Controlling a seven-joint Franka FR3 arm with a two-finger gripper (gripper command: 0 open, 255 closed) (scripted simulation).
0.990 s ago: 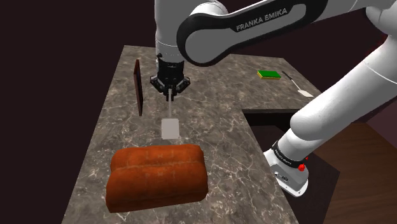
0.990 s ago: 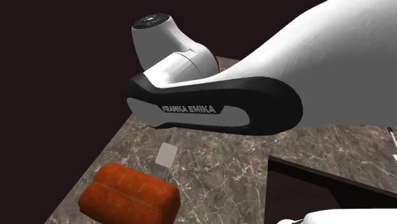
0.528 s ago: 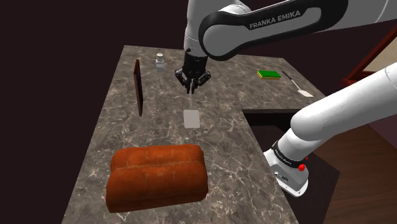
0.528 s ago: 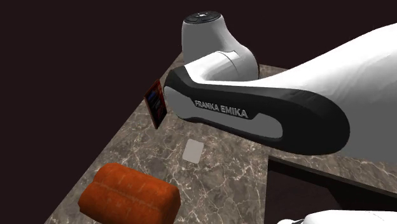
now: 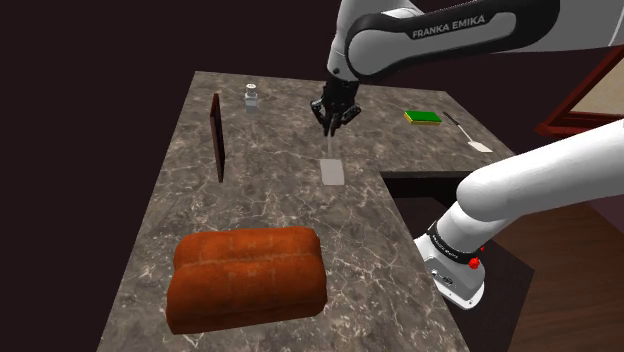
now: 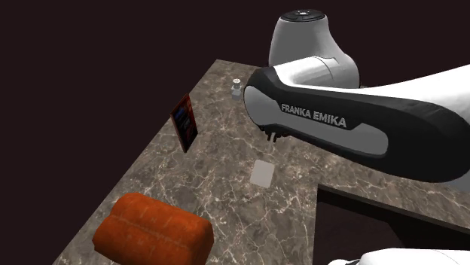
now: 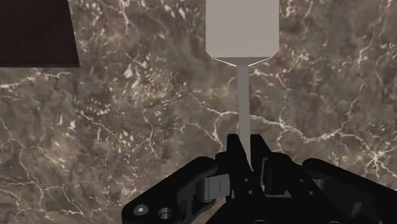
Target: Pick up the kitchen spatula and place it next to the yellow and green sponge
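While I watch the arm [image 5: 440,30] cross the counter [image 5: 180,200], I log this:

Gripper: the gripper [image 5: 334,112] is clamped on the thin handle of the spatula [image 5: 333,172]. In the wrist view its fingers [image 7: 233,153] pinch that handle from both sides.

Spatula: pale grey, it sticks out roughly level from the gripper. Its flat blade is over the middle of the counter, near the inner corner where the counter's edge steps back. I cannot tell whether the blade's tip touches the surface.

Sponge: the yellow and green sponge [image 5: 421,117] lies flat by the counter's far corner on the shoulder view's right, well apart from the spatula.

Change over the last second: gripper and spatula were beside the upright dark panel [image 5: 218,135], with the blade just beyond the loaf [image 5: 247,275]. Half a second ago they were mid-counter. Now they are past the middle and nearer the sponge.

Second exterior view: the blade has gone from just beyond the loaf towards the inner corner. The arm has swung aside and uncovered the panel and the small jar [image 6: 236,88].

Unmoved: the reddish-brown loaf by the near edge, the dark panel, the small jar by the far edge, and a white utensil [image 5: 472,138] just beside the sponge.
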